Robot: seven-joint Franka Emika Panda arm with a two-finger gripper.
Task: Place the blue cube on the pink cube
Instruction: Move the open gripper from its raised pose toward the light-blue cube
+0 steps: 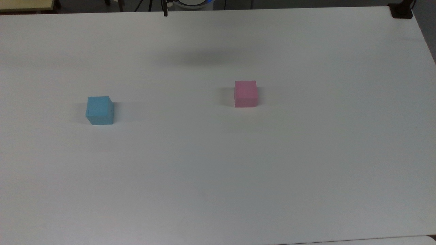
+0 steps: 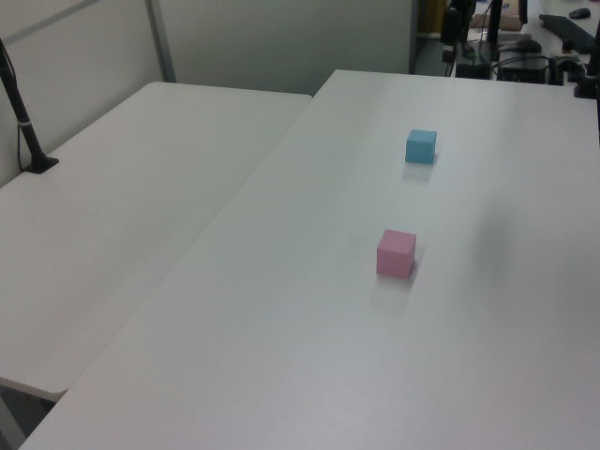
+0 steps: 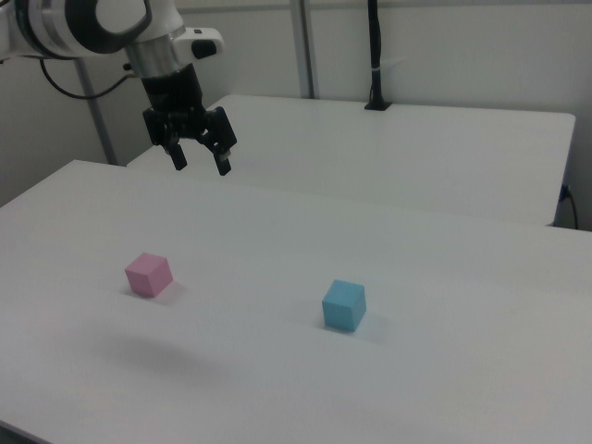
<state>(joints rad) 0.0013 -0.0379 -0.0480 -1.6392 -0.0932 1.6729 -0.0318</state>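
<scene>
The blue cube [image 1: 99, 110] rests on the white table [image 1: 218, 177] at the top view's left, also seen as the blue cube [image 2: 421, 145] and the blue cube [image 3: 344, 305]. The pink cube [image 1: 245, 93] sits apart from it near the table's middle, shown too as the pink cube [image 2: 397, 253] and the pink cube [image 3: 148, 274]. My gripper [image 3: 200, 162] hangs open and empty high above the table, up and slightly to the right of the pink cube in the right view. One fingertip [image 1: 165, 13] pokes in at the top view's upper edge.
A second white table [image 2: 122, 216] adjoins on the left view's left, with a black clamped pole [image 2: 23, 122] at its far side. A black clamp [image 1: 401, 11] sits on the table corner at the top view's upper right. Cables and equipment [image 2: 525, 56] lie beyond the far edge.
</scene>
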